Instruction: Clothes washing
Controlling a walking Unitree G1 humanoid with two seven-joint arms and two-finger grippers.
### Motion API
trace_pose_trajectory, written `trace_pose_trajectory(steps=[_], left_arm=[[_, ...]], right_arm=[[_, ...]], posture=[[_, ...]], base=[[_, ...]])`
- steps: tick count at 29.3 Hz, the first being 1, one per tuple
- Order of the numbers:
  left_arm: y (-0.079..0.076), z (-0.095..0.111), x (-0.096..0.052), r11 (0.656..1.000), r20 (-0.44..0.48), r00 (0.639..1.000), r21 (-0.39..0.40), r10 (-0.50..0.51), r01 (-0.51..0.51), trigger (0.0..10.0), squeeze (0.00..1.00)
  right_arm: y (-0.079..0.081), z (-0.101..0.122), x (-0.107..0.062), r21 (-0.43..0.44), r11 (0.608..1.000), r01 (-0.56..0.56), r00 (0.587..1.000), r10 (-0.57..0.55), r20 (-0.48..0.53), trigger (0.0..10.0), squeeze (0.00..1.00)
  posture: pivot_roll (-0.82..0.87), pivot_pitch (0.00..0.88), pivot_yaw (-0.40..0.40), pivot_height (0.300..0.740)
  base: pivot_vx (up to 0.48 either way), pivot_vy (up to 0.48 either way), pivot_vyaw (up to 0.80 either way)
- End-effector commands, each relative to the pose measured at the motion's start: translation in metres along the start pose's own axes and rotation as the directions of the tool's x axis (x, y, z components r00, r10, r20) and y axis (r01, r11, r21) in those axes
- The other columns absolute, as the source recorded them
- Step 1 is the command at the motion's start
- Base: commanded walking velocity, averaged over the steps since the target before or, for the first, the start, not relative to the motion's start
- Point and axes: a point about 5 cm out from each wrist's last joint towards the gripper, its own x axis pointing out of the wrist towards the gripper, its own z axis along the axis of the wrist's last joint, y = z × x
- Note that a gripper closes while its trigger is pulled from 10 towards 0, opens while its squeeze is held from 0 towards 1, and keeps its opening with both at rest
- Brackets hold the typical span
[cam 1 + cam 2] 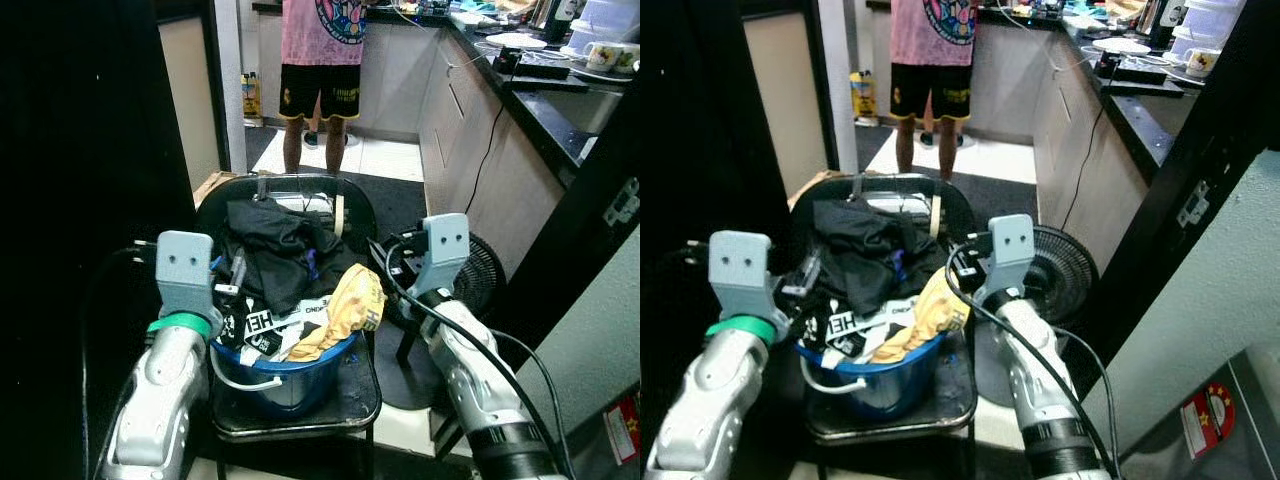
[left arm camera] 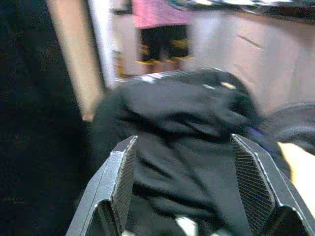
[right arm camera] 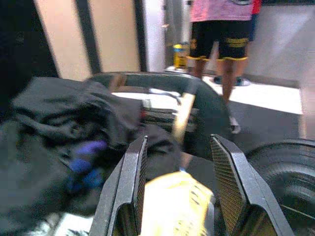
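Left eye view: blue basin [image 1: 290, 378] heaped with clothes [image 1: 275, 260] on black chair [image 1: 345, 398]. Left tool [image 2: 184, 187] wide over black garment; right tool [image 3: 179, 189] wide above yellow cloth [image 3: 172, 209].

1. Left silver forearm [image 1: 160, 395]: rounded, glossy metal shell, with a green ring at the wrist.
2. Left wrist housing [image 1: 186, 265]: grey-blue block with two small dark screw holes in its face; thin black cables leave its side.
3. Left gripper [image 2: 187, 189]: two long black fingers [image 2: 123, 172] with fine cross-hatched inner pads.
4. Right silver forearm [image 1: 480, 385]: same glossy shell, with a black band near the elbow; black cables run along it.
5. Right wrist housing [image 1: 445, 240]: grey-blue block with two dark screw holes.
6. Right gripper [image 3: 178, 184]: two black fingers [image 3: 135, 182] with mesh-textured inner pads.
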Motion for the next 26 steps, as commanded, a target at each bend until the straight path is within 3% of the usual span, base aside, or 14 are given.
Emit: trace_pose_trajectory(steps=[1, 9, 26], left_arm=[[0.0, -0.005, -0.003, 1.0, -0.011, 1.0, -0.008, -0.005, 0.004, 10.0, 0.0], [-0.006, 0.0, -0.003, 0.998, 0.004, 0.999, -0.023, -0.054, 0.054, 10.0, 0.0], [0.0, -0.002, -0.002, 1.0, 0.005, 1.0, -0.001, -0.003, 0.003, 10.0, 0.0]], right_arm=[[0.001, -0.006, -0.003, -0.017, 1.0, -0.007, 1.0, 0.007, -0.013, 10.0, 0.0], [0.003, -0.014, -0.01, -0.021, 1.0, -0.012, 0.999, 0.012, -0.036, 10.0, 0.0], [0.011, -0.017, -0.01, -0.049, 0.996, -0.076, 0.996, 0.074, -0.043, 10.0, 0.0]], posture=[[0.0, 0.057, -0.011, 0.74], [0.01, 0.048, -0.01, 0.74], [0.01, 0.049, -0.009, 0.74]], base=[[0.0, 0.0, 0.0], [0.213, 0.0, 0.0], [0.4, 0.0, 0.09]])
